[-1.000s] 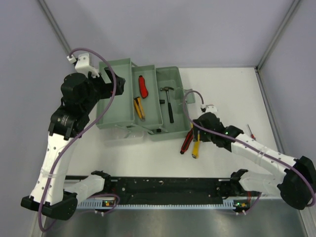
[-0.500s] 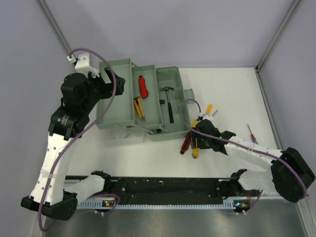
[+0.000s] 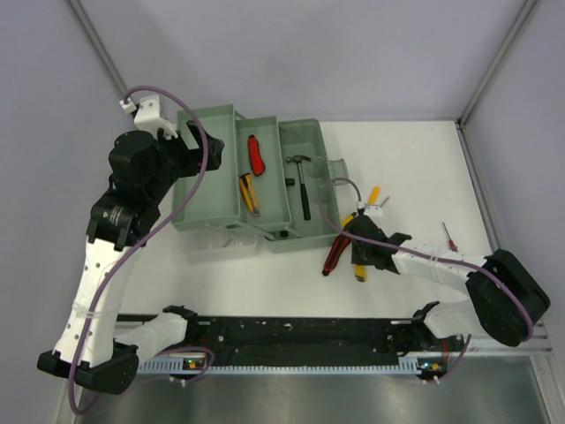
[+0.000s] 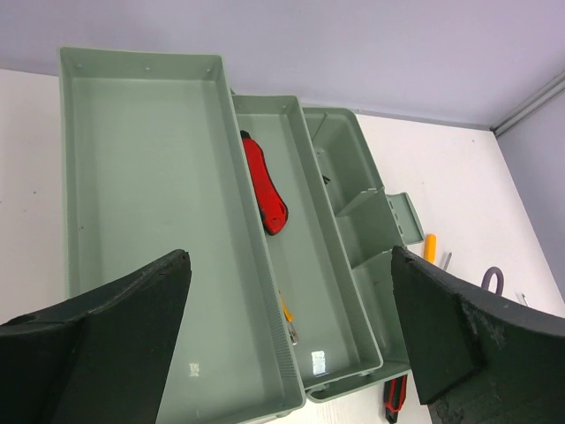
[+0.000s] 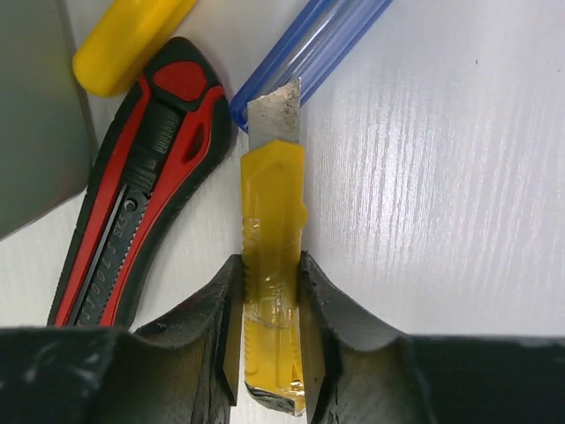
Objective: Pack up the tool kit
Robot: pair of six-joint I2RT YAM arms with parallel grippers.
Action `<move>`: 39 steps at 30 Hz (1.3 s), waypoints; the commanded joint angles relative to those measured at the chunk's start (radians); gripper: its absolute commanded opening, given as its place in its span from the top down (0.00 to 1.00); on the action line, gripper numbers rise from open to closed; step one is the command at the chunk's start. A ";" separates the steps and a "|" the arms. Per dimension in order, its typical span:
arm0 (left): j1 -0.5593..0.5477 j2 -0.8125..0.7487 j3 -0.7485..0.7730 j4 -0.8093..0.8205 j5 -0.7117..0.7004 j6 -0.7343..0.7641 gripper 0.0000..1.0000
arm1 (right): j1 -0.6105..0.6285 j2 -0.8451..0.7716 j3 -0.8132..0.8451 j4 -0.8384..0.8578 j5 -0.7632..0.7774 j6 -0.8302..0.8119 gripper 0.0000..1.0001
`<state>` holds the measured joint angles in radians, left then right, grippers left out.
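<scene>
Toolbox (image 3: pixel 207 181) lies open on the surface (image 5: pixel 441 177), below the left gripper (image 4: pixel 290 261), whose fingers are spread wide. Beside the box, the right gripper (image 5: pixel 269 274) pinches a yellow knife (image 5: pixel 274 194). A red knife (image 5: pixel 141 221) lies just left of that gripper, and a blue handle (image 5: pixel 309 53) lies ahead of it (its far end cut off).

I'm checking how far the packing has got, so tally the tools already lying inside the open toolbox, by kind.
Hammer: 1
Yellow knife: 1
Red tool: 1
Total: 3
</scene>
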<state>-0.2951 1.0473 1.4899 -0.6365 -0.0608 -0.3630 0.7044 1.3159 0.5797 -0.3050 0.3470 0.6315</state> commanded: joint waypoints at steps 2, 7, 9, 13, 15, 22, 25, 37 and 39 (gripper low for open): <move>0.004 -0.013 0.010 0.035 -0.002 0.010 0.02 | -0.003 -0.046 0.035 -0.071 0.050 0.024 0.84; 0.004 -0.012 0.010 0.041 -0.002 0.007 0.02 | -0.005 -0.135 0.133 -0.155 0.124 0.010 0.89; 0.004 -0.013 0.012 0.040 -0.007 0.009 0.02 | -0.005 -0.167 0.202 -0.190 0.154 -0.007 0.88; 0.004 -0.013 0.015 0.043 -0.008 0.012 0.02 | -0.005 -0.195 0.330 -0.207 0.147 -0.067 0.87; 0.004 -0.015 0.017 0.041 -0.011 0.013 0.02 | -0.003 -0.172 0.405 -0.203 0.100 -0.113 0.87; 0.004 -0.015 0.020 0.047 -0.004 0.013 0.02 | 0.016 -0.046 0.610 -0.070 -0.155 -0.194 0.86; 0.004 -0.015 0.021 0.049 0.003 0.010 0.02 | 0.062 0.046 0.721 -0.026 -0.206 -0.210 0.86; 0.004 -0.033 0.040 0.009 -0.011 0.018 0.02 | 0.150 0.399 1.043 -0.005 -0.281 -0.173 0.84; 0.004 -0.035 0.038 0.003 -0.010 0.018 0.02 | 0.153 0.443 1.062 -0.013 -0.289 -0.165 0.85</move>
<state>-0.2951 1.0382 1.4906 -0.6460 -0.0654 -0.3622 0.8425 1.6821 1.5742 -0.3378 0.0937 0.4519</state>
